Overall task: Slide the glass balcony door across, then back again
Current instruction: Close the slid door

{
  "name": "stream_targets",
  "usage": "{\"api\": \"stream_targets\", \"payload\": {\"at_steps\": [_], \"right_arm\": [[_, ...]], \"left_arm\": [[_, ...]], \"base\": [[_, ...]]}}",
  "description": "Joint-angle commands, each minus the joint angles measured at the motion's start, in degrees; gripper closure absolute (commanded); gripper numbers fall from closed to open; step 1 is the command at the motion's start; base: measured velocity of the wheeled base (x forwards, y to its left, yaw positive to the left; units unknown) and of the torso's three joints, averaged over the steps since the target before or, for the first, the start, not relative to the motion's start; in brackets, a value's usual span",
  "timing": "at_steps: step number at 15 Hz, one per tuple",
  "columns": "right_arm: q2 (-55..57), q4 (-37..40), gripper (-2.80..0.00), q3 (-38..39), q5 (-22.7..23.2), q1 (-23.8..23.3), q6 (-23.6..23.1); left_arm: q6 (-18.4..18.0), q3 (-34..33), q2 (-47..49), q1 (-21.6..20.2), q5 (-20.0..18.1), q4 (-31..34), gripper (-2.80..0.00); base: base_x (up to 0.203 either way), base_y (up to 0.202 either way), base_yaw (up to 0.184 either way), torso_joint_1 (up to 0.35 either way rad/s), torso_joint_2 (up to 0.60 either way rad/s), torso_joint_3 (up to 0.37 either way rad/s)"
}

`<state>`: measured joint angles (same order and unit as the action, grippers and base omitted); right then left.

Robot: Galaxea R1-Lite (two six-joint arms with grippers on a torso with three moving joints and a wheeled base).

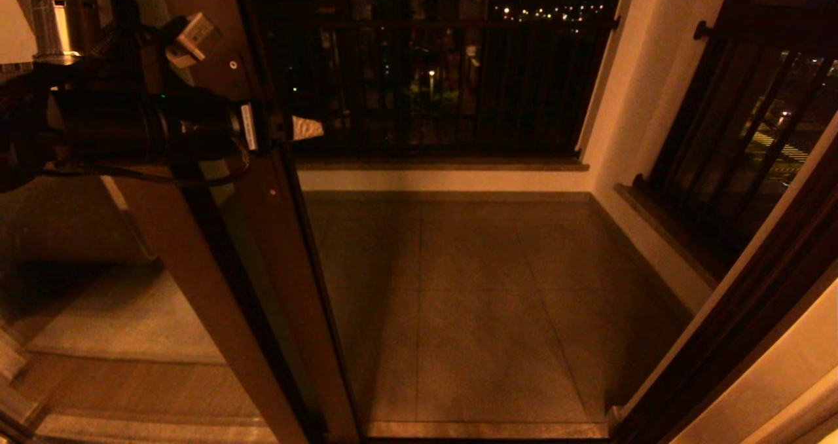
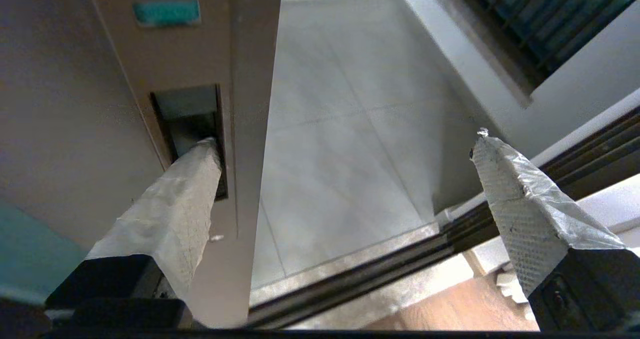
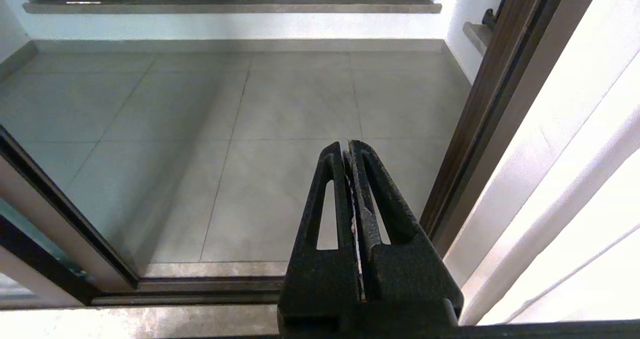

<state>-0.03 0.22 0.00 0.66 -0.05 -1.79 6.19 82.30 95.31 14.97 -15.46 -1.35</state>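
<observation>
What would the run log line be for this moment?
door: glass balcony door slid open | left claw: open, one finger in handle slot | right claw: shut, idle

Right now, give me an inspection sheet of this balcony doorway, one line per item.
Surface: grey tiled balcony floor, bare.
Job's thing: brown-framed glass balcony door slid to the left, doorway open.
Clutter: nothing seen.
Grippers: left gripper open wide, one taped finger in the door's handle slot, the other past the door's edge; right gripper shut, parked low, facing the doorway.
Cables: black cable looped under the left arm.
Surroundings: dark railings, night lights beyond.
</observation>
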Motion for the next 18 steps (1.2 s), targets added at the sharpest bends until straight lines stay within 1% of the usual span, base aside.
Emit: {"api": "stream_targets", "payload": {"at_steps": [1,9,12,15,18], "right_arm": [[0.03,0.04,0.0,0.0,0.04,-0.04,-0.05],[0.03,-0.04,0.0,0.0,0.04,0.05,-0.05],[0.03,-0.03,0.0,0.0,0.04,-0.03,-0.05],[0.03,0.04,0.0,0.0,0.04,0.02,-0.05],[0.03,0.04,0.0,0.0,0.04,-0.04,-0.05]], "left_arm": [[-0.04,-0.03,1.37,0.5,-0.45,-1.37,-2.8],[-0.04,0.05,1.37,2.47,-0.47,-1.38,-2.8],[-0.04,-0.27,1.7,3.98,-0.38,-1.38,-2.8],[-0.04,-0.12,1.97,5.68,0.3,-1.46,-2.8],[-0.04,-0.38,1.72,7.58,2.45,-1.46,-2.8]], "base": [[0.0,0.0,0.0,0.0,0.0,0.0],[0.0,0.0,0.0,0.0,0.0,0.0],[0.0,0.0,0.0,0.0,0.0,0.0],[0.0,0.0,0.0,0.0,0.0,0.0],[0.0,0.0,0.0,0.0,0.0,0.0]]}}
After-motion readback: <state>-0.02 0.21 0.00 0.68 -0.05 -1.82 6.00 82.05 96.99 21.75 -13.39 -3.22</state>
